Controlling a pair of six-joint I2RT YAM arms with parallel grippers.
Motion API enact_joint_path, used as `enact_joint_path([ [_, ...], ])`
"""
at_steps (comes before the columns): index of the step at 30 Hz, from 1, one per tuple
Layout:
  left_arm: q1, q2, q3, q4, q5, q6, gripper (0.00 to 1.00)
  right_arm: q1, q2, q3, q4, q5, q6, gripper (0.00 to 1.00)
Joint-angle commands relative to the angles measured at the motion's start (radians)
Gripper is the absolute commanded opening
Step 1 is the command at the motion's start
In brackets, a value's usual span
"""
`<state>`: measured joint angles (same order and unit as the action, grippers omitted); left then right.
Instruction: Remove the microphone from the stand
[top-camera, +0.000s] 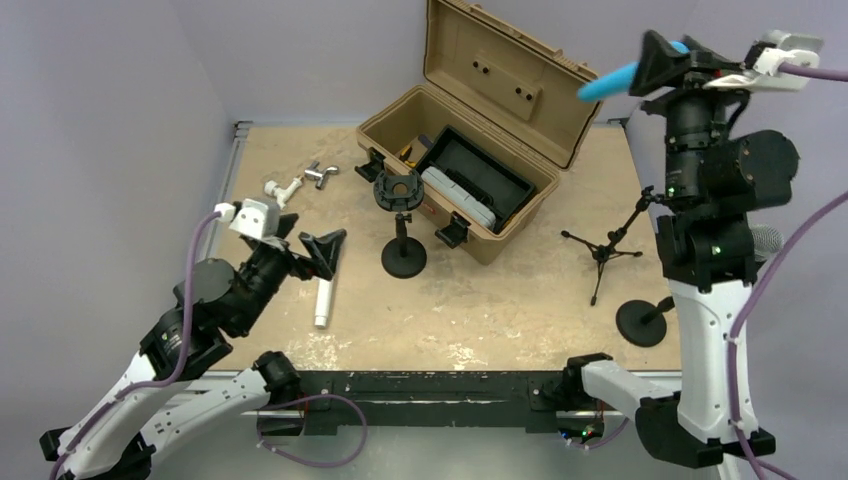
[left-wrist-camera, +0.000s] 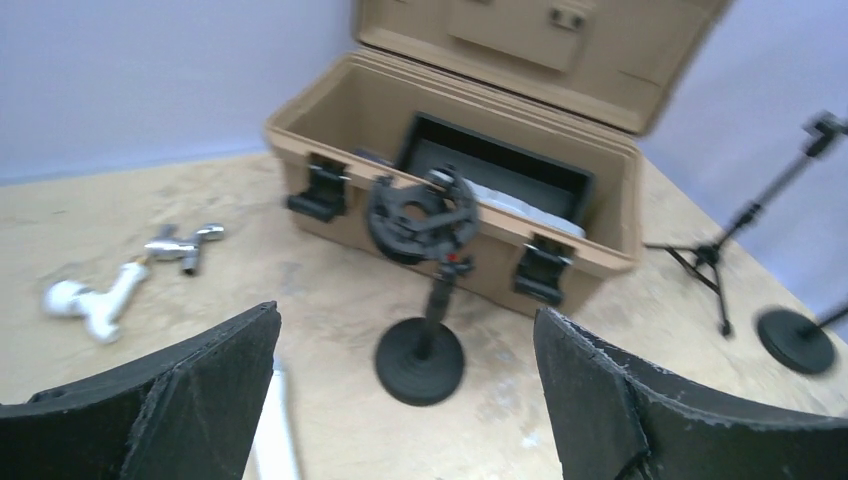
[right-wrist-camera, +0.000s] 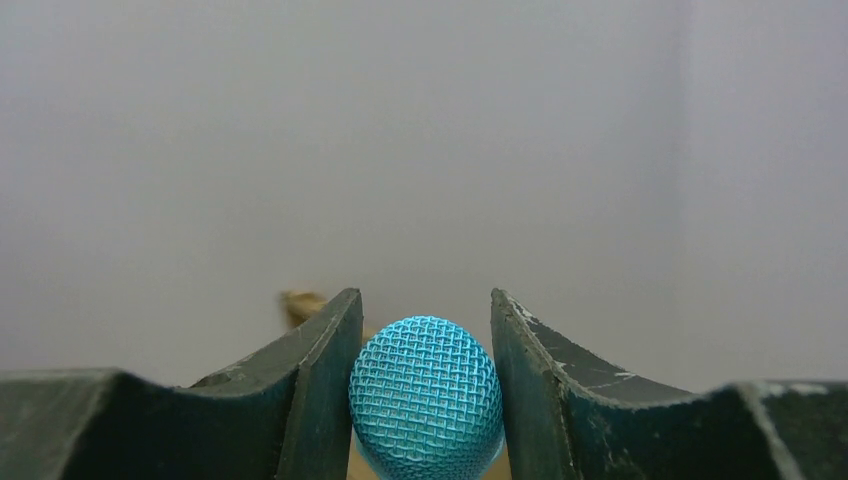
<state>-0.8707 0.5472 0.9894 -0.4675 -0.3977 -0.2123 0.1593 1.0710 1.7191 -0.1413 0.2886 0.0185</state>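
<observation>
Found the right gripper (top-camera: 662, 62) high at 1 o'clock of the overhead view, clamped on the blue microphone (top-camera: 608, 80) and holding it well clear of the table (top-camera: 500, 310). Confirmed from the right wrist view: mesh head (right-wrist-camera: 425, 395) pressed between both fingers (right-wrist-camera: 320, 390), no gap on either side. Judged the height deliberate, to keep the microphone away from every stand and from the open toolbox (top-camera: 470, 150) at 12 o'clock.

Located the shock-mount stand (top-camera: 401, 215) near the table's centre, just beside the toolbox on its 8 o'clock side, cradle vacant. Judged this the likely stand of origin, though not provable from these views. Judged the removal itself done, with a handover to the left gripper next.

Found the left gripper (top-camera: 308, 240) well above the table at 8 o'clock, jaws spread wide, gripping nothing, in the overhead view just beside a white tube (top-camera: 323, 300) lying on the table. Judged moving in to take the microphone, wrist camera facing the vacant stand.

Orientation of the microphone: long axis across the gripper fingers; tilt against the table not certain. Head seated toward the wrist camera; smooth tail projecting from the side of the fingers, pointing toward 8 o'clock in the overhead view.

Noted a tripod stand (top-camera: 603, 252) and a round-base stand (top-camera: 643, 322) at 4 o'clock, neither in contact with a gripper.
</observation>
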Motion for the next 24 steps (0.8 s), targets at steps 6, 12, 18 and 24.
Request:
enact_joint_path([
  [6, 0.007, -0.179, -0.113, 0.174, -0.459, 0.073, 0.95, 0.232, 0.120, -0.190, 0.407, -0.491, 0.596, 0.00],
  [12, 0.008, -0.222, -0.126, 0.188, -0.575, 0.065, 0.97, 0.533, 0.317, -0.141, 0.443, -0.424, 0.653, 0.00],
  [18, 0.009, -0.288, -0.131, 0.198, -0.677, 0.057, 0.97, 0.768, 0.495, -0.126, 0.435, -0.274, 0.677, 0.00],
  [24, 0.008, -0.329, -0.149, 0.217, -0.697, 0.062, 0.98, 0.896, 0.675, -0.014, 0.256, -0.127, 0.711, 0.00],
])
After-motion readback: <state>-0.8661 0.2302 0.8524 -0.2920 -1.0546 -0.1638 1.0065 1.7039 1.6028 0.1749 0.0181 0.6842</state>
